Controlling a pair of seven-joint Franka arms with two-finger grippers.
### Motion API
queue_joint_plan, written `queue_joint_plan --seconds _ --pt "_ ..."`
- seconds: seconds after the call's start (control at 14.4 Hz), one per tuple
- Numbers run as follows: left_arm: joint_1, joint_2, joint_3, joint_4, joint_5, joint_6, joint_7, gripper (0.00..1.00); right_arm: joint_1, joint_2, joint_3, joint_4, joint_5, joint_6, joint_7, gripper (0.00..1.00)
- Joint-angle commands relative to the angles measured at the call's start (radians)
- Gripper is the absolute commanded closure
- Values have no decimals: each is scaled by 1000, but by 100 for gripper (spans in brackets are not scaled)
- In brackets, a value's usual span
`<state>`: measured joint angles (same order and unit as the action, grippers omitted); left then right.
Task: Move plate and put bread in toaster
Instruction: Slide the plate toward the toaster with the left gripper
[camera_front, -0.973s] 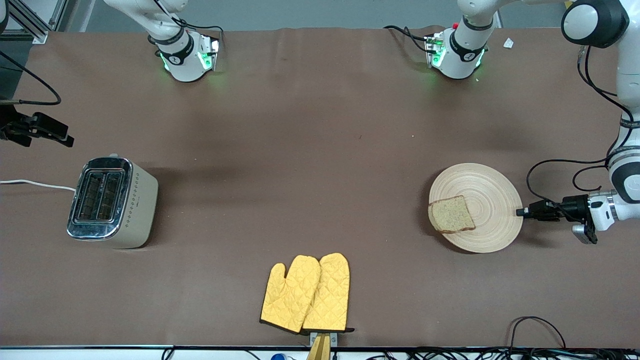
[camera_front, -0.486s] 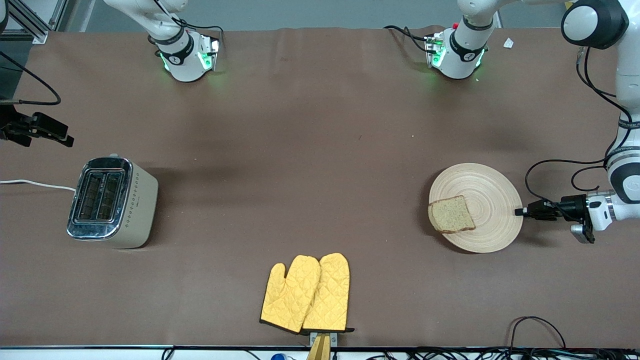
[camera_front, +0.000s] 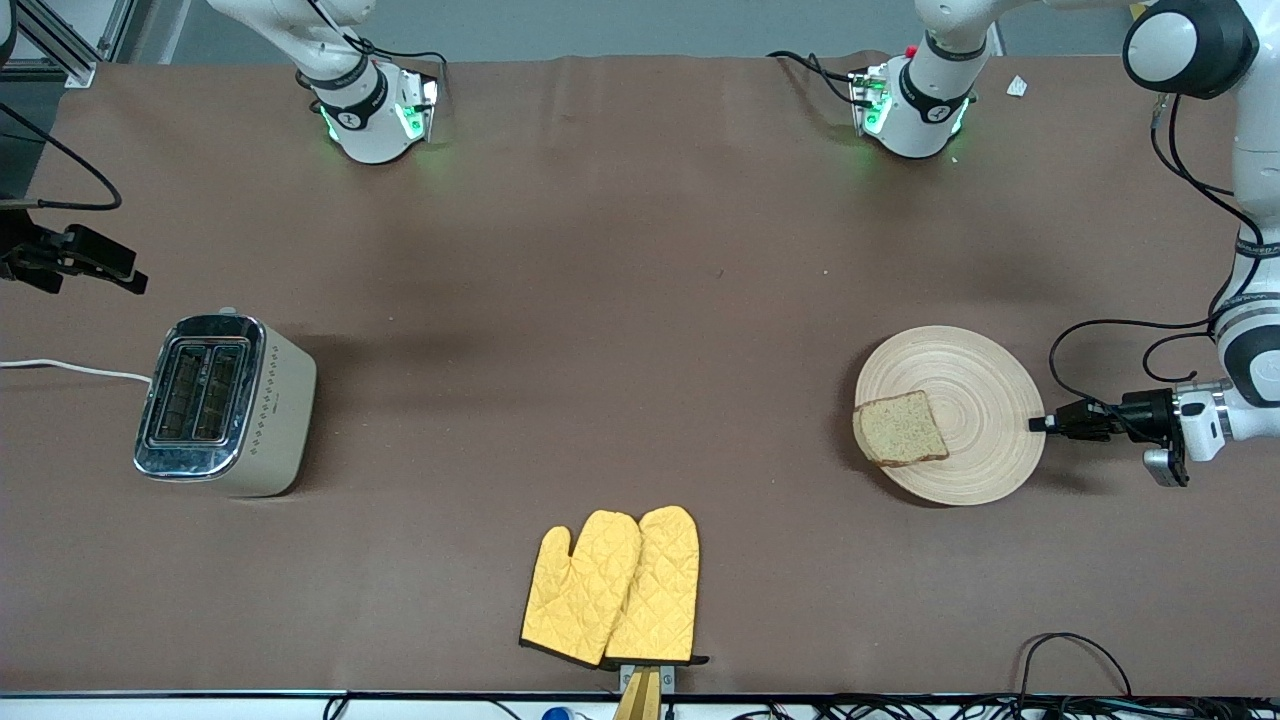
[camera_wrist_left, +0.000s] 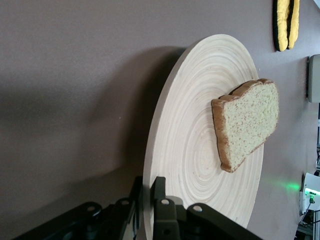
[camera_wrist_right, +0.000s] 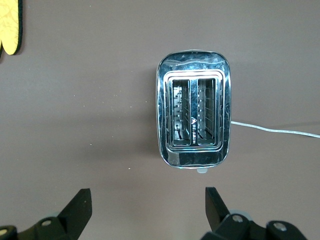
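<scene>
Tabletop (camera_front: 640, 300): brown covering, spanning the whole front view.

Plate (camera_front: 975, 395): round, light wood, ring grooves; lies toward the left arm's end of the tabletop. In the left wrist view the plate (camera_wrist_left: 200, 165) fills the middle, its rim running between the pincer's fingers.

Bread (camera_front: 900, 428): one brown slice with darker crust, lying flat on the plate, at the plate's edge that faces the toaster, one corner overhanging the rim. Also seen in the left wrist view (camera_wrist_left: 247, 120).

Toaster (camera_front: 225, 405): cream body, chrome top, two slots, both empty; stands toward the right arm's end of the tabletop, well apart from the plate. White cord (camera_front: 70, 368) runs off the tabletop's edge. Seen from above in the right wrist view (camera_wrist_right: 194, 116).

Oven mitts (camera_front: 612, 587): yellow quilted pair, overlapping, nearest the front camera, between toaster and plate.

Left pincer (camera_front: 1040, 424): low at the plate's rim, fingers clamped narrow on the rim's edge (camera_wrist_left: 149, 187).

Right pincer (camera_wrist_right: 145, 207): hangs over the toaster, fingers spread wide, holding nothing.
</scene>
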<state>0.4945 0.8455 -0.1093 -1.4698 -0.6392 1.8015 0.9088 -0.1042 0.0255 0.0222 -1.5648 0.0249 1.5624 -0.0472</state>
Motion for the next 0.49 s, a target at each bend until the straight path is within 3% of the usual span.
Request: queue_joint_plan --seconds 0.0,0.42 --pt "-1 21 -26 40 -8 -25 16 100 -2 -22 1 -15 1 -2 -5 0" --pt "6 12 -61 75 -88 -120 15 100 -2 -21 1 -15 1 -2 -5 0"
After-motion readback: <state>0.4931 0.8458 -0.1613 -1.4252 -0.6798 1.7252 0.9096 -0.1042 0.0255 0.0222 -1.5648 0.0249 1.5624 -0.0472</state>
